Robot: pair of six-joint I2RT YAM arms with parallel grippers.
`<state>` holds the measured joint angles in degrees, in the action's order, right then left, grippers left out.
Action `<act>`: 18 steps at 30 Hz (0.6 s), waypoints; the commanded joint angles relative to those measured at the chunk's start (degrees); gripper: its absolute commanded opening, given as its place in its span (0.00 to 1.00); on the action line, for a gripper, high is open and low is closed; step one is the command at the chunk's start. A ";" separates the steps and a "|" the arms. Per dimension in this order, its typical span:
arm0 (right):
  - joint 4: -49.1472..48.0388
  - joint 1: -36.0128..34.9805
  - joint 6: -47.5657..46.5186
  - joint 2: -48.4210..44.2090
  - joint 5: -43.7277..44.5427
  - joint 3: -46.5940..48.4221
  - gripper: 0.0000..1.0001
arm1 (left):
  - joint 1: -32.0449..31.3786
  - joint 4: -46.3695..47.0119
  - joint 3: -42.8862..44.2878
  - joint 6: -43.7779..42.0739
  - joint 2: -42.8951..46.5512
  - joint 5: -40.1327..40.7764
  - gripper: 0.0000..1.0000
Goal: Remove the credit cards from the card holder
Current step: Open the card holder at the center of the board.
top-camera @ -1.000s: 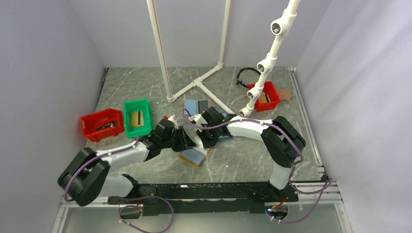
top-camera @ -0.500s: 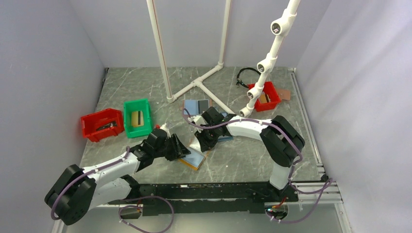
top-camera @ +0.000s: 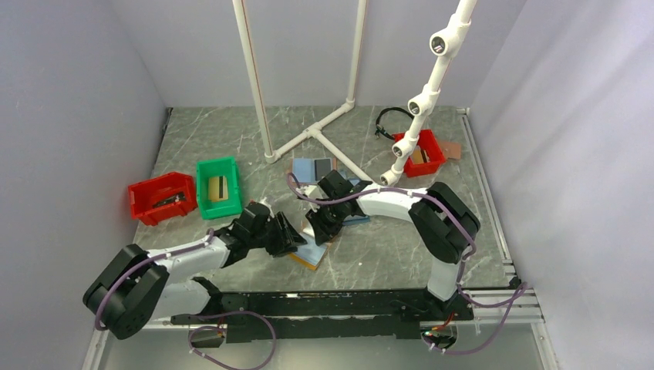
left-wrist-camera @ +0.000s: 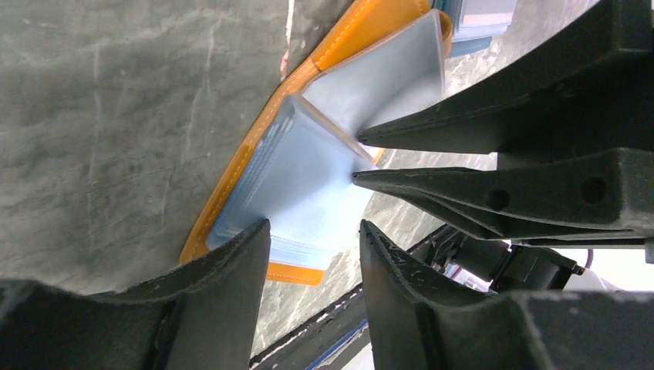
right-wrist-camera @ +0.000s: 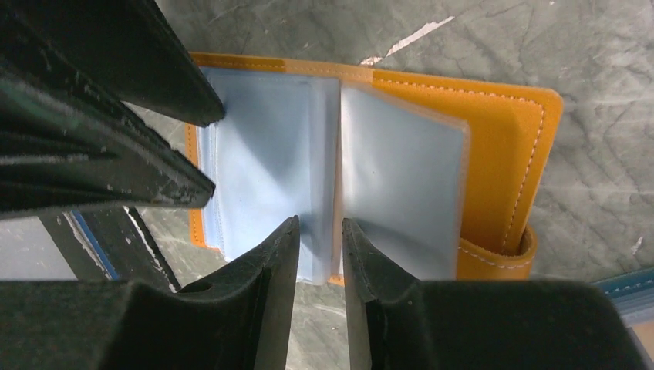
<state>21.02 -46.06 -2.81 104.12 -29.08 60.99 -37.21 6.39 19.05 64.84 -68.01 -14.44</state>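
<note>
A grey, marble-veined worktop (top-camera: 231, 139) sits boxed in by plain pale walls (top-camera: 77, 116), with a white pipe frame (top-camera: 254, 85) rising at the back. A green bin (top-camera: 217, 187) and two red bins (top-camera: 162, 196) stand on it. The card holder (right-wrist-camera: 493, 139) lies open on the worktop near the front middle, between the two arms. It has an orange-brown cover with pale stitching and light blue, cloudy plastic sleeves inside. The left gripper (left-wrist-camera: 312, 231) has its fingers apart over one sleeve. The right gripper (right-wrist-camera: 316, 231) has its fingers narrowly apart at the middle fold.
</note>
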 commanded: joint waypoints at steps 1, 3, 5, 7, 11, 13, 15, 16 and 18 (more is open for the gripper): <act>0.82 -0.52 -0.15 2.84 2.32 1.97 0.30 | -0.05 -4.51 1.57 0.28 -1.43 0.74 0.55; 0.95 -0.53 -0.03 3.23 2.89 2.02 0.30 | -0.05 -8.19 2.14 -0.16 0.25 1.48 0.57; 0.94 -0.52 0.03 3.36 3.06 2.07 0.31 | -0.04 -11.40 2.15 -0.39 2.63 2.58 0.59; 1.13 -0.52 0.08 3.46 2.38 2.20 0.34 | -0.05 -12.85 1.60 0.22 5.07 3.15 0.59; 1.31 -0.82 -0.13 3.62 1.28 2.27 0.40 | -0.03 -11.01 -0.08 2.05 7.07 2.42 0.60; 1.47 -1.00 -0.18 3.79 1.17 2.33 0.40 | -0.02 -7.73 -1.16 3.39 6.02 1.89 0.59; 1.48 -1.13 -0.26 4.05 1.23 2.38 0.40 | -0.02 -3.58 -1.82 4.35 4.18 1.87 0.59; 1.56 -1.13 -0.27 4.14 1.12 2.38 0.40 | -0.01 -1.36 -2.04 4.74 2.94 1.64 0.59; 1.70 -1.20 -0.33 4.37 0.92 2.46 0.41 | 0.00 2.09 -1.94 5.47 0.41 1.34 0.58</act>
<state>22.22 -46.59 -1.93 105.75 -30.15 63.18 -37.17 0.38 17.69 68.14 -63.83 -13.32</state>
